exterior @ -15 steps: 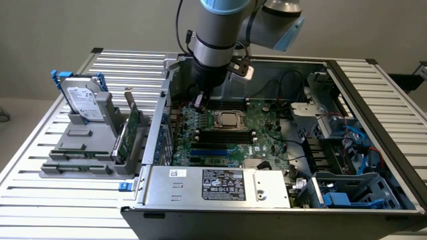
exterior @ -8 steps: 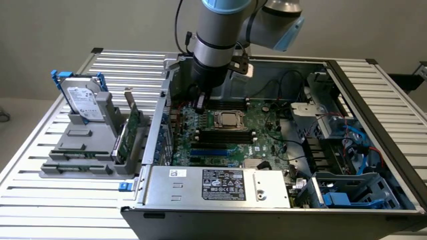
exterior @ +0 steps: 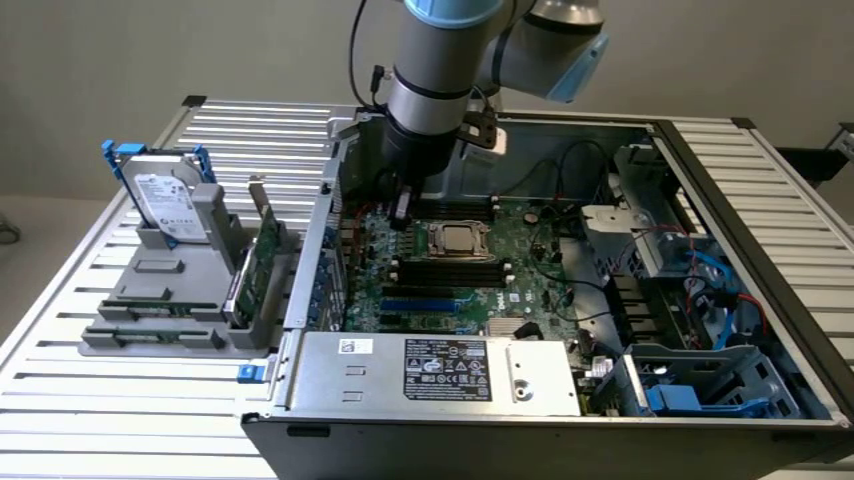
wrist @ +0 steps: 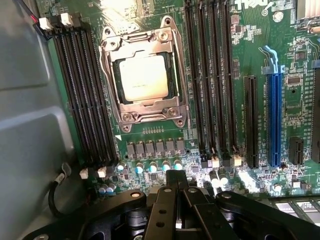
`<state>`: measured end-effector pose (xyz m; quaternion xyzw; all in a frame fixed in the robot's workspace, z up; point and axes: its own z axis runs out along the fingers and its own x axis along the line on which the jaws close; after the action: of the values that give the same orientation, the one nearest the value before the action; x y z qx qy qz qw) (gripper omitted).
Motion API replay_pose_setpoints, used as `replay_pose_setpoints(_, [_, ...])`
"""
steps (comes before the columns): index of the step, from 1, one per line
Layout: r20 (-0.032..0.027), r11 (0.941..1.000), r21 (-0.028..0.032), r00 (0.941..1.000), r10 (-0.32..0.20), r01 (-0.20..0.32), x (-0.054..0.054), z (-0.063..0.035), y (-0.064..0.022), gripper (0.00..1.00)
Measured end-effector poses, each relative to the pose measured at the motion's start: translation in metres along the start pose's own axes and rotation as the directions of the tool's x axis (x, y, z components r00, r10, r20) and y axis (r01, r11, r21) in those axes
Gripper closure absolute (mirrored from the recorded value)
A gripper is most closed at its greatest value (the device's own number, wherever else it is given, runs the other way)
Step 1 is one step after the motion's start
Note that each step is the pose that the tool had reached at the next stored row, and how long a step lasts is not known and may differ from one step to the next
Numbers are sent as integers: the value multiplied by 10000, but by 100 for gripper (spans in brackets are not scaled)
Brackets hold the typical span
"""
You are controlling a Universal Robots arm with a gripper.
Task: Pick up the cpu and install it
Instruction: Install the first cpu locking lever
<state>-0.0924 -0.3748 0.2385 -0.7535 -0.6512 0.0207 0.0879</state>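
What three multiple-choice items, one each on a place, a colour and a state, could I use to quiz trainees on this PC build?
1. Where is the cpu?
A. in the socket's metal frame on the motherboard
B. on the hard drive
C. in the gripper

2. What colour is the long expansion slot in the wrist view?
A. red
B. blue
C. yellow

3. How is the gripper?
A. shut on the cpu
B. wide open
C. shut, holding nothing

Answers: 1 A, the chip lies inside the frame; 2 B, the slot is bright blue; 3 C, its fingers meet with nothing between, above the board.
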Motion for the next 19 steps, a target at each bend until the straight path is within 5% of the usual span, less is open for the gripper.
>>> replay_pose_setpoints(4, [174, 9999, -9, 9998, -128, 129, 1, 0, 8, 89])
replay_pose_setpoints(12, [192, 9997, -27, 9995, -241, 242, 19, -29, 28, 89])
replay_pose_setpoints(16, [181, 9993, -229, 9994, -280, 284, 40, -85, 17, 89])
replay_pose_setpoints(19, [205, 9984, -482, 9994, -297, 306, 60, -104, 11, 89])
